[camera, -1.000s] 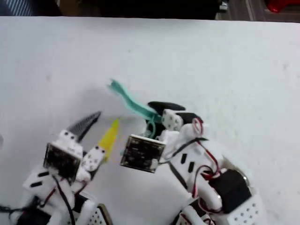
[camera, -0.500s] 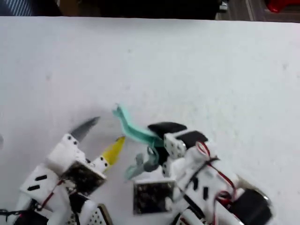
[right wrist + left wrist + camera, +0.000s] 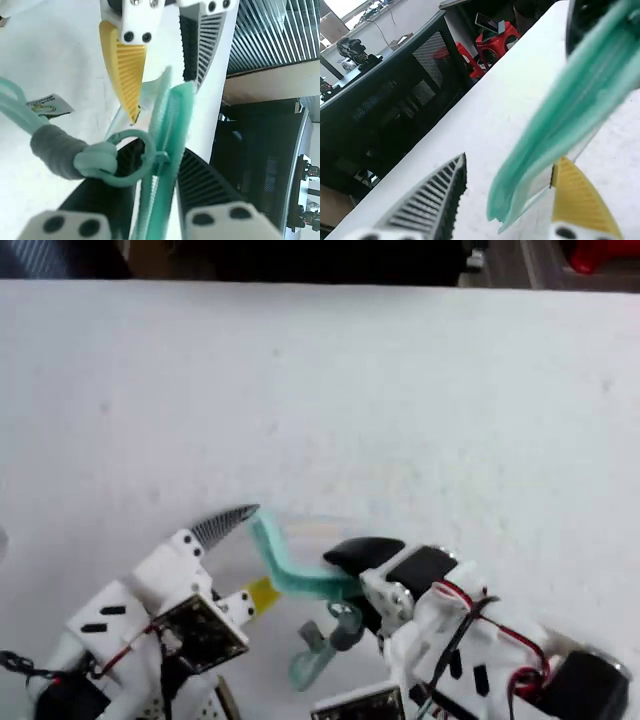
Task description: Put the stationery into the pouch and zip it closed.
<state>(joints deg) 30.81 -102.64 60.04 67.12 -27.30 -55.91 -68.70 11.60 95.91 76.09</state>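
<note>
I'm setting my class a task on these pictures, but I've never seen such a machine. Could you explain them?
These are two small robot arms at a white table. One picture looks down from above; the other two come from a camera on each arm's wrist. The right claw is shut on the edge of a teal see-through pouch. The left claw, one finger black and one yellow, is open around the pouch's free end. A looped cord with a grey bead hangs from the pouch.
</note>
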